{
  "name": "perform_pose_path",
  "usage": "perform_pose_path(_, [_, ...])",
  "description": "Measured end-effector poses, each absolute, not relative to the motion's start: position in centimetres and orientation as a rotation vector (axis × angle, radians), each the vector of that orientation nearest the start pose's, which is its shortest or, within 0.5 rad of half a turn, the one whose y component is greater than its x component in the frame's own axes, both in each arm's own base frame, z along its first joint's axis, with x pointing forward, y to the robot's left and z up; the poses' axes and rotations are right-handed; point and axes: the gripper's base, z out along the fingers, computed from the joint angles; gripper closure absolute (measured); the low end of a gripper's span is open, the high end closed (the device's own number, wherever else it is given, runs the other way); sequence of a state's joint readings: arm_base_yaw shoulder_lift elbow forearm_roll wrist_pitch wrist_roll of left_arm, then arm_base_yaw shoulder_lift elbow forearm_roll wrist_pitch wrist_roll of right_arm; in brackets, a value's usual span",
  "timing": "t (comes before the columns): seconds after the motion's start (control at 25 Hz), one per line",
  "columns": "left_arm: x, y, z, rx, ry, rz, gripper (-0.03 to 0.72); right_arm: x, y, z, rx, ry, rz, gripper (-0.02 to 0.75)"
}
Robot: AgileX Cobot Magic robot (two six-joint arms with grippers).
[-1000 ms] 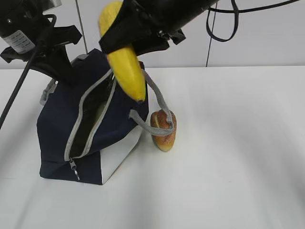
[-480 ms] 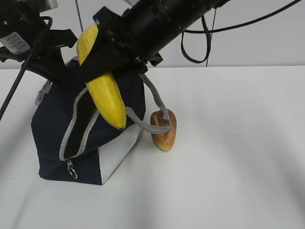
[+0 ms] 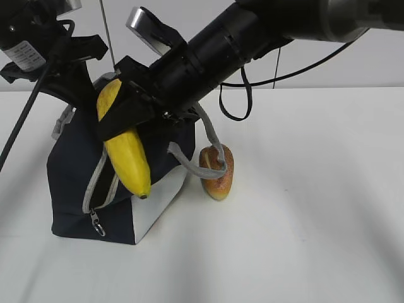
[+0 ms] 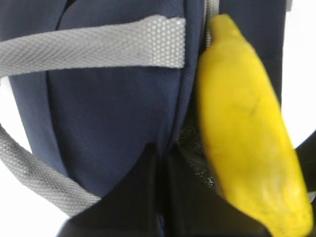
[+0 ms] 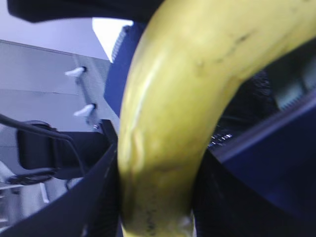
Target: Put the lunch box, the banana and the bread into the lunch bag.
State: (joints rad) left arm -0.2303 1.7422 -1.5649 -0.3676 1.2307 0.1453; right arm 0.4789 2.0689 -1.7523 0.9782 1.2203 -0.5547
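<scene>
Since a second ago the banana (image 3: pixel 124 148) has swung from the upper middle of the frame down and to the left, and its dark tip now hangs low in front of the lunch bag (image 3: pixel 76 170), over the grey zipper line. The right tool (image 3: pixel 126 113) has travelled with it and is clamped around the upper half of the fruit, its dark jaws on either side of the yellow skin in the right wrist view. The left tool (image 4: pixel 160 197) sits at the upper left, closed on the navy fabric near the bag's mouth, seemingly holding the opening apart; in its wrist view the banana lies right beside the zipper edge.

The bread (image 3: pixel 216 172) rests on the white tabletop (image 3: pixel 303 208) just right of the bag, with a grey handle (image 3: pixel 211 142) draped over it. I cannot see the lunch box from where I stand; whether it is already inside I cannot tell.

The banana looks light but soft, so I'd judge a hard squeeze would bruise it, and its smooth skin could slip in the jaws. The grip on the thick upper part seems sensible, leaving the lower end free to lead into the slot. The bag is limp cloth and its mouth will sag shut unless the edge is kept pulled; the roll is soft and best taken gently across its middle
</scene>
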Motion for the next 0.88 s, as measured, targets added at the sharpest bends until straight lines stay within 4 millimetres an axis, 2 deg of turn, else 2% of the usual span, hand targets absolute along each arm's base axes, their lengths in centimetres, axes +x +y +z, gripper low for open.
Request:
perform_pose_path(0.16, [34.5,-11.1,31.1,0.423,2.830,-0.524,0.688,36.2,27.3,24.5,-0.869,2.521,1.476,0.443])
perform_pose_path(0.32, [34.5,-11.1,31.1,0.420,2.828,-0.527,0.688,36.8,27.2,23.3,-0.799,2.548,1.519,0.443])
perform_pose_path(0.6, [34.5,-11.2,31.2,0.418,2.827,-0.536,0.688,38.3,26.0,23.3,-0.562,2.599,1.518,0.443])
perform_pose_path(0.88, [34.5,-11.2,31.2,0.417,2.826,-0.538,0.688,39.6,26.0,23.2,-0.315,2.590,1.463,0.443])
